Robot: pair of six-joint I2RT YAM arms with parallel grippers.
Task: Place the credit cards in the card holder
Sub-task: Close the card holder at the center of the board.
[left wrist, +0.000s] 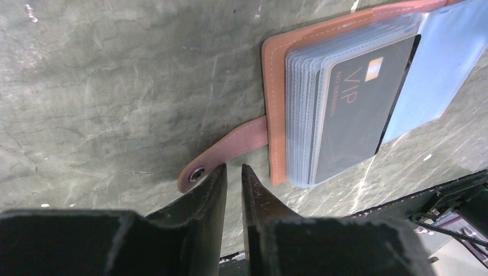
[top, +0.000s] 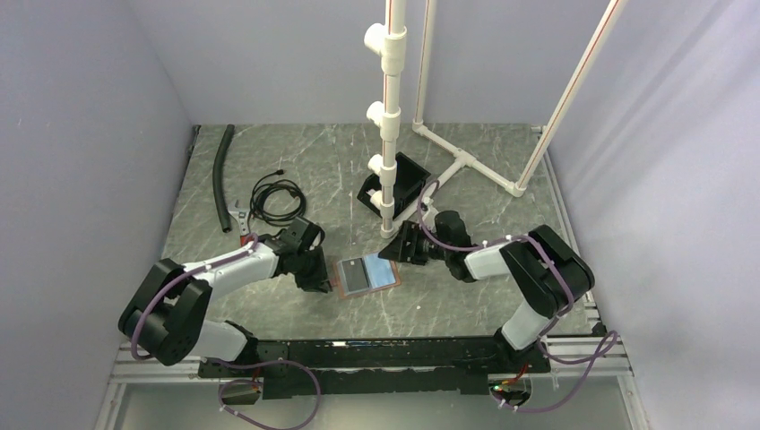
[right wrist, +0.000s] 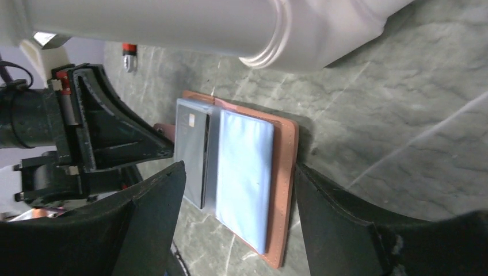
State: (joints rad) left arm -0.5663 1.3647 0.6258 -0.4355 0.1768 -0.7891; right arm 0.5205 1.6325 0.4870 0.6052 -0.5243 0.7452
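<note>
The tan-brown card holder (top: 341, 279) lies open on the table between my two grippers. In the left wrist view the card holder (left wrist: 275, 109) shows a stack of clear sleeves with a black VIP card (left wrist: 357, 109) on top, and its snap tab (left wrist: 227, 152) points at my fingers. A light blue card (right wrist: 244, 172) lies on the right panel; I cannot tell whether it is inside a sleeve. My left gripper (left wrist: 233, 169) is shut and empty, its tips beside the tab. My right gripper (right wrist: 239, 172) is open, with its jaws on either side of the holder's near end.
A white PVC pipe frame (top: 387, 134) stands just behind the holder and beside my right gripper (top: 394, 244). A black open box (top: 399, 179) sits at the pipe's foot. A coiled black cable (top: 276, 197), a black hose (top: 220, 175) and a small tool (top: 240, 224) lie at the back left.
</note>
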